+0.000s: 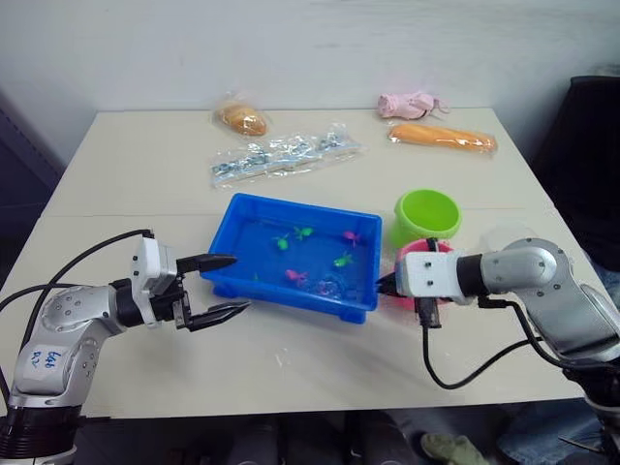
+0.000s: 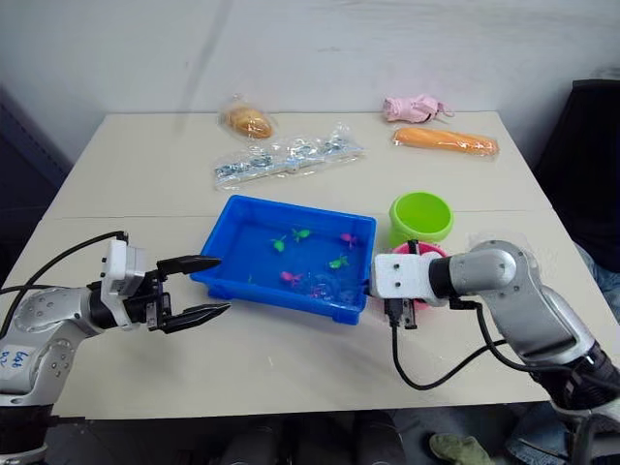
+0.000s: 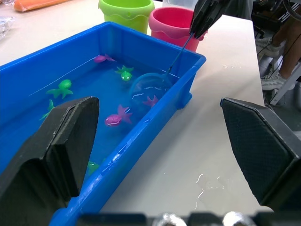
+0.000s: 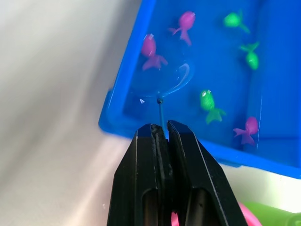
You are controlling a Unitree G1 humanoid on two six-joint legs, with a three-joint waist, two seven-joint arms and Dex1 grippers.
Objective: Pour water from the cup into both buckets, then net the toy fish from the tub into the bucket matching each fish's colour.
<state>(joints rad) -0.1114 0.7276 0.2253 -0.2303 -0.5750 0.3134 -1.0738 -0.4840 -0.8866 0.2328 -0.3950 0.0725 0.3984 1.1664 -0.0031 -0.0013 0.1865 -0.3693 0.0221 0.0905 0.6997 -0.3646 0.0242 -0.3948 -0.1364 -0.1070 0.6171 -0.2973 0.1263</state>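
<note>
Blue-rimmed net (image 3: 149,89) under pink fish (image 3: 151,100)

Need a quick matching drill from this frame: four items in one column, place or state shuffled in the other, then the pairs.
Items:
1. net
2. left gripper
3. pink bucket
4. orange packet

States:
A. open, holding nothing, beside the tub
B. far end of the table
C. hoop dipped in the tub water, handle held by the right gripper
D. next to the green bucket

Pairs: 1-C, 2-A, 3-D, 4-B

Blue handwriting on the left arm (image 1: 48,359); illegible.
</note>
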